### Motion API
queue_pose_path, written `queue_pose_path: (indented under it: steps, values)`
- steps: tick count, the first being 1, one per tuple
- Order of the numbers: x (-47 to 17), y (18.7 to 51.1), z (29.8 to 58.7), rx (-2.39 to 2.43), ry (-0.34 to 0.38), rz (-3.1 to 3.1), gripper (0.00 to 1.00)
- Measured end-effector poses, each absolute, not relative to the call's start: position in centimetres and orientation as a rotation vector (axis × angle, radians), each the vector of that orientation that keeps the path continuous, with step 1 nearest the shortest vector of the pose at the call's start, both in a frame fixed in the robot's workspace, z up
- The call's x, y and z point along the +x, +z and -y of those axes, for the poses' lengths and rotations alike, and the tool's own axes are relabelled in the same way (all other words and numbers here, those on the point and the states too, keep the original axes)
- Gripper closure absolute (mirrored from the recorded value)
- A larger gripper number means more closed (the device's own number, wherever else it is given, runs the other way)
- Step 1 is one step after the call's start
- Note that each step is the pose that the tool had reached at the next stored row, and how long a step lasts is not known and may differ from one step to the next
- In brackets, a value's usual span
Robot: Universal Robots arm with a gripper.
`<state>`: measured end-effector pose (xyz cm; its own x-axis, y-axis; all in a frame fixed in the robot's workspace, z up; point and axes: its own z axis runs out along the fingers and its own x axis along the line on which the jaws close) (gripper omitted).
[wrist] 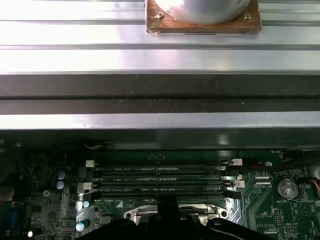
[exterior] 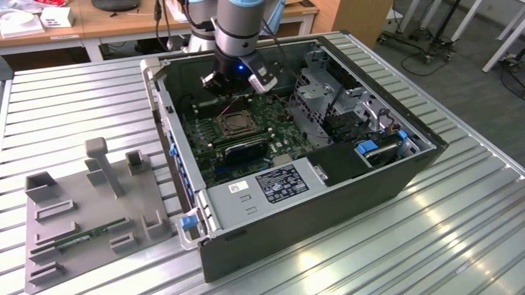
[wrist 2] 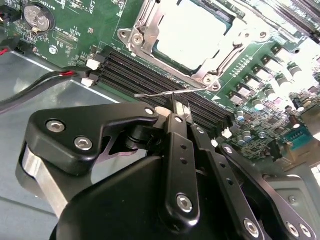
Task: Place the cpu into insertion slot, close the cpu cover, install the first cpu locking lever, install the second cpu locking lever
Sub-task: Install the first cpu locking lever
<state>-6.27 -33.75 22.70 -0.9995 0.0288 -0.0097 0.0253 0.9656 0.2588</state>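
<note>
The cpu [wrist 2: 192, 30] lies flat in the insertion slot [exterior: 233, 125] on the green motherboard inside the open computer case. The silver cpu cover [wrist 2: 150, 25] is folded down around it, and its edge also appears in the first wrist view [wrist: 145, 214]. A thin wire locking lever [wrist 2: 150, 94] stands out over the black memory slots beside the socket. My gripper [wrist 2: 178, 106] is shut, its joined fingertips right at that lever. I cannot tell whether they pinch it or just touch it. In the exterior view the gripper [exterior: 232, 92] hangs just behind the socket.
Black memory slots [wrist 2: 150, 75] run beside the socket. A red and black cable [wrist 2: 40, 85] lies near the case wall [exterior: 172, 123]. A metal drive cage [exterior: 328, 92] rises at the exterior view's right. A grey fixture tray [exterior: 82, 209] sits outside the case.
</note>
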Motion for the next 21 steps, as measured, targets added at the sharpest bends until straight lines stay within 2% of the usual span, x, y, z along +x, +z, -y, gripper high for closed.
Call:
queue_pose_path:
  steps: [21]
  values:
    - [-5.90, 22.05, 33.27, 0.043, 0.408, -3.101, 0.89]
